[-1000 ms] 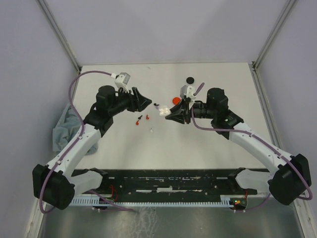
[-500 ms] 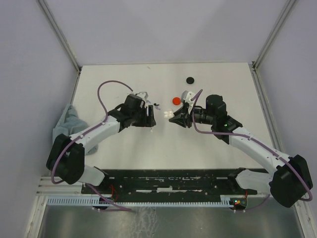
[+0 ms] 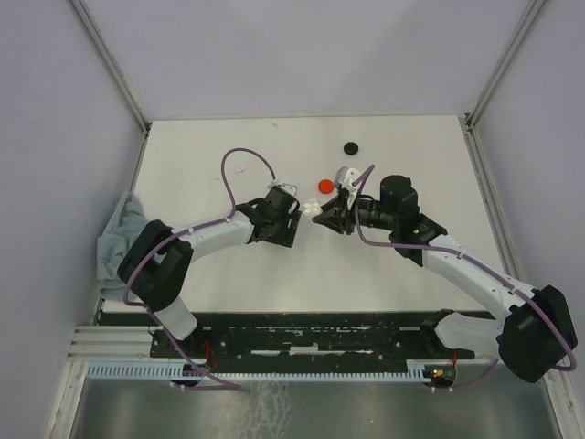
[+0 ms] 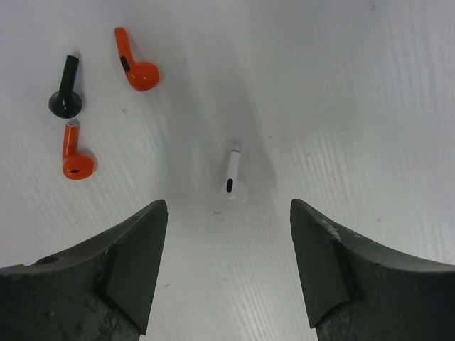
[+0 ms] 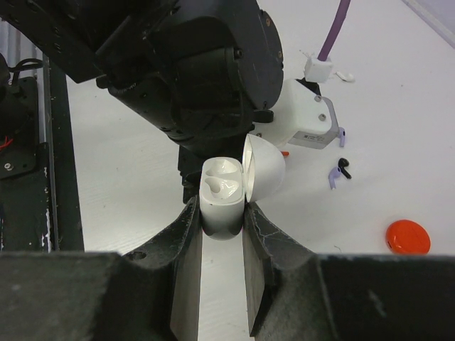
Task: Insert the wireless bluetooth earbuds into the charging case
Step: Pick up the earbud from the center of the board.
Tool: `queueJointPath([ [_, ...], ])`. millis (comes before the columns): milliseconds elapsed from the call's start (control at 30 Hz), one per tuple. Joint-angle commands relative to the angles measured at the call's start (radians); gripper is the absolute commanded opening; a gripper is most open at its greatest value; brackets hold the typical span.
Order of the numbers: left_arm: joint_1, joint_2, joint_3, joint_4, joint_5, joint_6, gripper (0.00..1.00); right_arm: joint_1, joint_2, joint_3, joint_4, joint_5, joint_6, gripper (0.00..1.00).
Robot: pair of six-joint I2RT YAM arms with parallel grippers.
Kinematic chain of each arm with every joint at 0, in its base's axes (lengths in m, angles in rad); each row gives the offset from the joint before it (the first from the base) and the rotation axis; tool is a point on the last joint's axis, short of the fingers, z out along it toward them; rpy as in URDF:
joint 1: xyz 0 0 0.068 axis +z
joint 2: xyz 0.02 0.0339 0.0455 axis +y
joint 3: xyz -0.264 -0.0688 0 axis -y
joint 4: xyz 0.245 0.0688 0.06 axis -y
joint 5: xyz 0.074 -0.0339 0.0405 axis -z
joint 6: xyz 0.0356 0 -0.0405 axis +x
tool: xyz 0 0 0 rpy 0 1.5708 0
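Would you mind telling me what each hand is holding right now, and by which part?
The right hand grips the open white case by the sides of its base; the left hand holds nothing.

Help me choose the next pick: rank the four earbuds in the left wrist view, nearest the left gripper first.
1. white earbud, dead ahead, centre.
2. lower red earbud, left.
3. upper red earbud and black earbud, far left: too close to call.
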Motion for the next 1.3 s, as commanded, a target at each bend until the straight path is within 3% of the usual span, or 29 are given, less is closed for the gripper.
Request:
queueJointPath([
  [0, -0.001, 0.022, 0.031, -0.001, -0.107, 0.064, 0.77, -0.004, -0.026, 0.006, 0.043, 0.012, -0.005, 0.12],
  [367, 0.001, 0.068, 0.017, -0.018, -0.163, 0.069, 0.76, -0.008, -0.013, 0.018, 0.04, 0.002, 0.004, 0.12],
  [800, 0.058, -0.001, -0.04, -0.047, -0.226, 0.04, 0.73, -0.009, -0.015, 0.024, 0.038, -0.006, 0.018, 0.12],
  [1100, 0.063, -0.084, 0.008, -0.062, -0.034, -0.007, 0.72, -0.01, -0.027, 0.025, 0.025, -0.01, 0.026, 0.12],
  [1267, 0.074, -0.035, 0.089, -0.095, 0.081, 0.024, 0.69, -0.01, -0.031, 0.025, 0.017, -0.014, 0.03, 0.12],
])
